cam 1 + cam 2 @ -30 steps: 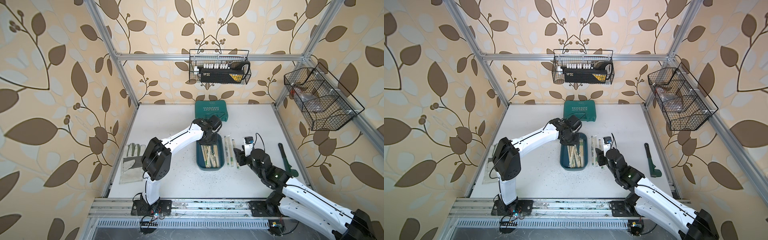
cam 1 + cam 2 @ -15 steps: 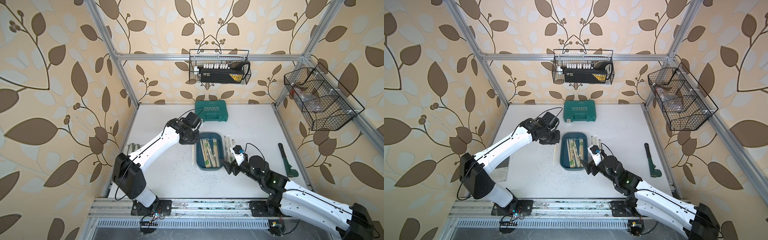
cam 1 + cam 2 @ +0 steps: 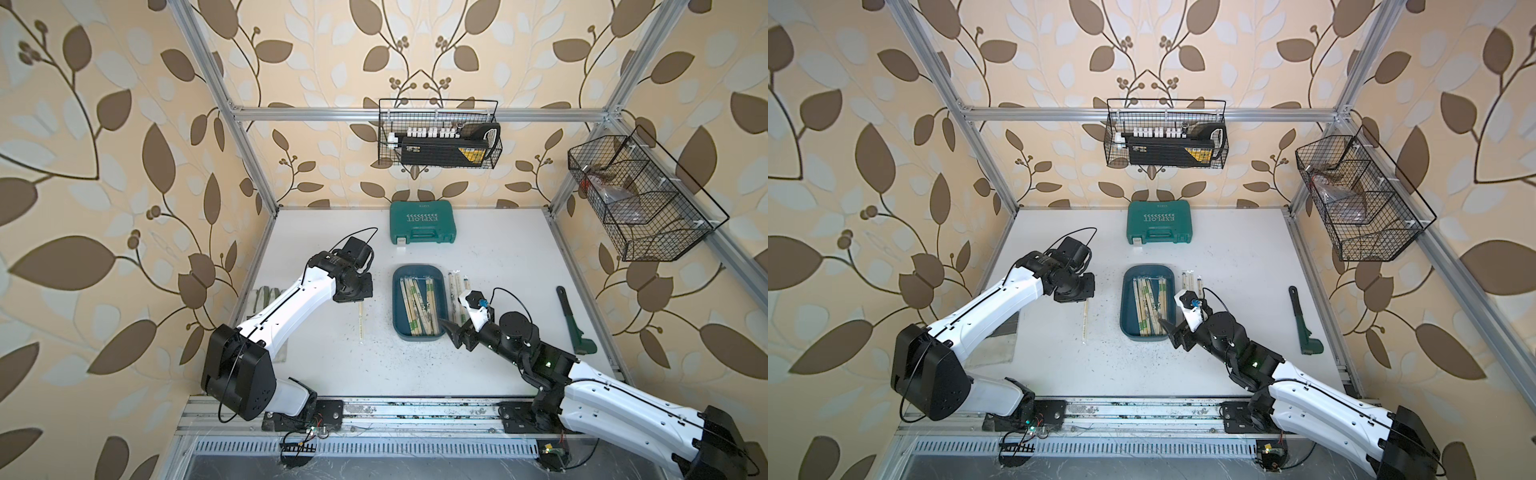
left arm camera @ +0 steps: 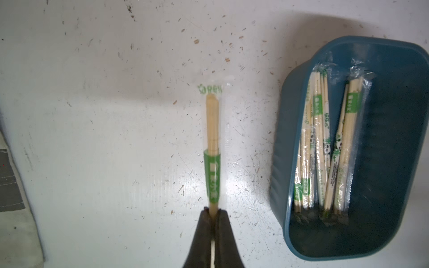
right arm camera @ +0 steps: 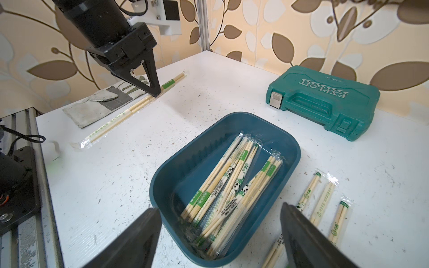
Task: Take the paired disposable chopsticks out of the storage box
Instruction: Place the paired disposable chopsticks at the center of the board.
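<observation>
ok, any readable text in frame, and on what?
"EXPLOIT": lid of the green tool case.
"Open", blurry: wrapper end of the chopstick pair in the left fingers.
Too small: print on the wrappers in the blue tray, yellow label in the back wire basket.

R claw wide by storage box

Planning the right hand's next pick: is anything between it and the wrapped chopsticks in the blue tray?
Nothing visible covers them. The right hand is open by the near end of the blue tray; the wrapped chopsticks lie exposed inside. Only its near rim sits between, so descending from above looks clear.
</observation>
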Tool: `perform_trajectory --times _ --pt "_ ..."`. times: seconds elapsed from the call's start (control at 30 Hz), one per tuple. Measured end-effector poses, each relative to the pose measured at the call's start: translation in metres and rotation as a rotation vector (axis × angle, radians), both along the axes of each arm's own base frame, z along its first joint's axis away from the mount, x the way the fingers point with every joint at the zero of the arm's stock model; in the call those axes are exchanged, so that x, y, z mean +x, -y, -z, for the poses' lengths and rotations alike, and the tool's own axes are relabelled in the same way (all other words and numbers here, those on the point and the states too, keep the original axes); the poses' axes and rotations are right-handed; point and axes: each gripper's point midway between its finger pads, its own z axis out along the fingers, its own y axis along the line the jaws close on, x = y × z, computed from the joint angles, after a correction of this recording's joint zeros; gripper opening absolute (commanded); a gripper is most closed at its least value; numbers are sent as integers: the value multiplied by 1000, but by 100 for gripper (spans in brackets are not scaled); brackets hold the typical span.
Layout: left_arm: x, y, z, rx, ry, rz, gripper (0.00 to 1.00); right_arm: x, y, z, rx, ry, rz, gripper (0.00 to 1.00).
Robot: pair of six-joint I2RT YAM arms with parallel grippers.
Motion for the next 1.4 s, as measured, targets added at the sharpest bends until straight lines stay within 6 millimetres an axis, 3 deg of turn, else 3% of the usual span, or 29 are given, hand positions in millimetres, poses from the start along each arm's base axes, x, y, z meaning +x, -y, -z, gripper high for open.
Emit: perform_trajectory --times 0.17,0.87,1.4 --pt "6 1 9 2 -1 16 0 0 0 -1 2 2 0 84" --pt "21 28 93 -15 -151 52 0 2 -1 6 -16 -13 5 84" --pt "32 36 106 -31 -144 52 0 6 3 9 -30 -10 36 84"
